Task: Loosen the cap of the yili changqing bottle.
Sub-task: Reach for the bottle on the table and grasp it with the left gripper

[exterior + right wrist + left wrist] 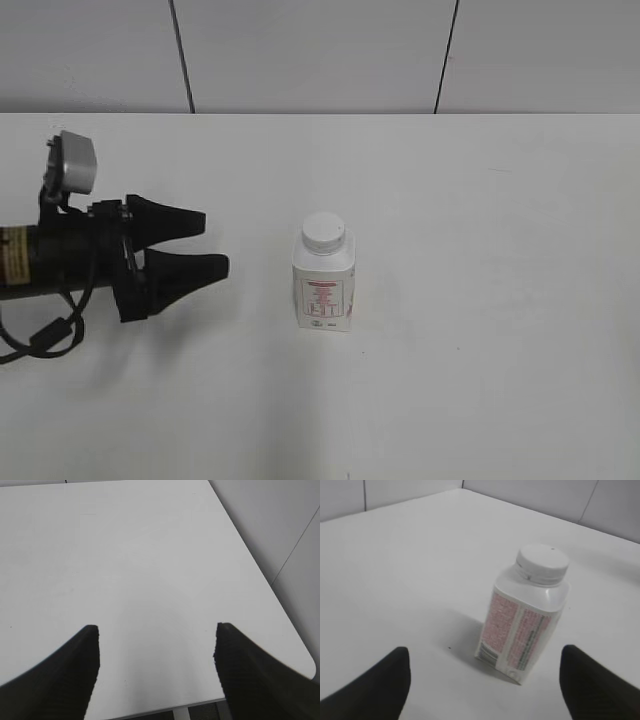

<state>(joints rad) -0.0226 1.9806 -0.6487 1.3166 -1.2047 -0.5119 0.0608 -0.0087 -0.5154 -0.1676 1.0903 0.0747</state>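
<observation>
The yili changqing bottle (325, 288) stands upright in the middle of the white table, white with a red-printed label. Its round white cap (324, 232) sits on the neck. In the left wrist view the bottle (525, 622) and cap (542, 562) stand ahead of the jaws. My left gripper (215, 243) is open and empty, to the left of the bottle and apart from it; it also shows in the left wrist view (485, 667). My right gripper (156, 635) is open and empty over bare table; it is out of the exterior view.
The white table (480, 380) runs back to a grey panelled wall (320, 50). In the right wrist view the table's right edge and rounded front corner (305, 660) lie close to the right gripper, with grey wall beyond.
</observation>
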